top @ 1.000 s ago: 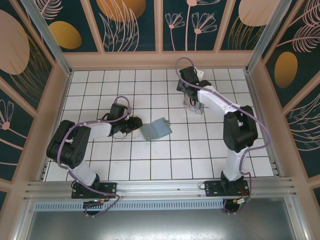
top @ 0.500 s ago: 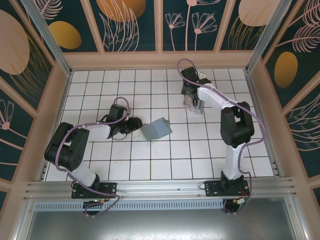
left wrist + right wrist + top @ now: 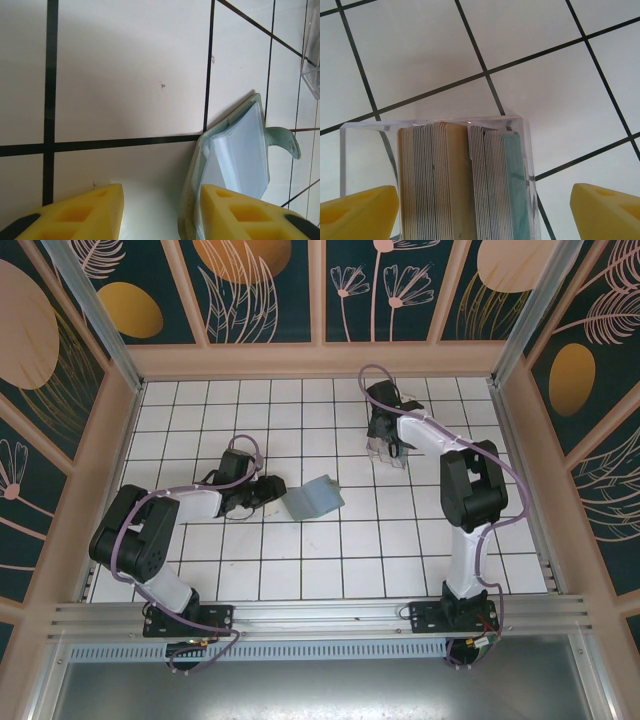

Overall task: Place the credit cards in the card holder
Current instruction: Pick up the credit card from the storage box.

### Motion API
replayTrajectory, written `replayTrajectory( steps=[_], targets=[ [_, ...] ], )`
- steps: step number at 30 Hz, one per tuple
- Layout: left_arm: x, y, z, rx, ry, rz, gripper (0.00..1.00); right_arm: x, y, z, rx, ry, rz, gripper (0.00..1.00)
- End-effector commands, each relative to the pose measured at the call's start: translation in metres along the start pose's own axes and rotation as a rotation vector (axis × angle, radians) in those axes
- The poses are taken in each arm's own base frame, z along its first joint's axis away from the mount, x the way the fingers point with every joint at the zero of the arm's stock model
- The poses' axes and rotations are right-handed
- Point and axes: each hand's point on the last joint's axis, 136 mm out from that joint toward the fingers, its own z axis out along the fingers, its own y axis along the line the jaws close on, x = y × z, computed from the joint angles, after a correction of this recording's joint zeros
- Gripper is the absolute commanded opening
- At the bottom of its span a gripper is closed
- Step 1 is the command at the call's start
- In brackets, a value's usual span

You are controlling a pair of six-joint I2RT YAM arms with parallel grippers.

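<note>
Overhead, the soft card holder lies beside the left gripper. Left wrist: jaws half apart, holder by one. Right wrist: right gripper jaws wide around credit cards in a clear stand; likely stiff, slippery, pinch edges.

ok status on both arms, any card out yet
left gripper open, at card holder edge. right gripper open, straddling clear stand. credit cards stacked upright in stand, none gripped yet.
</note>
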Motion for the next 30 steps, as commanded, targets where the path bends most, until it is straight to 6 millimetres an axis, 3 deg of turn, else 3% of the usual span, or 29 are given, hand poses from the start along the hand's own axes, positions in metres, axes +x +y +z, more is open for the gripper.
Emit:
replayTrajectory(
  steps=[1, 4, 12, 16, 30],
  targets=[
    [-0.003, -0.006, 0.002, 0.011, -0.003, 0.010, 0.45, 0.002, -0.002, -0.003, -0.008, 0.015, -0.022, 0.90],
    [-0.002, -0.004, 0.001, 0.010, -0.012, 0.006, 0.45, 0.002, 0.001, -0.002, -0.025, 0.018, -0.028, 0.90],
    [-0.002, -0.003, 0.002, 0.005, -0.005, 0.009, 0.45, 0.026, -0.008, 0.021, 0.051, 0.075, -0.063, 0.90],
    [-0.004, -0.005, 0.004, -0.003, 0.007, 0.018, 0.45, 0.022, -0.019, 0.014, 0.100, 0.037, -0.064, 0.88],
    [-0.002, -0.001, 0.012, -0.005, 0.021, 0.011, 0.45, 0.007, -0.015, -0.014, 0.111, -0.035, -0.078, 0.85]
  ],
)
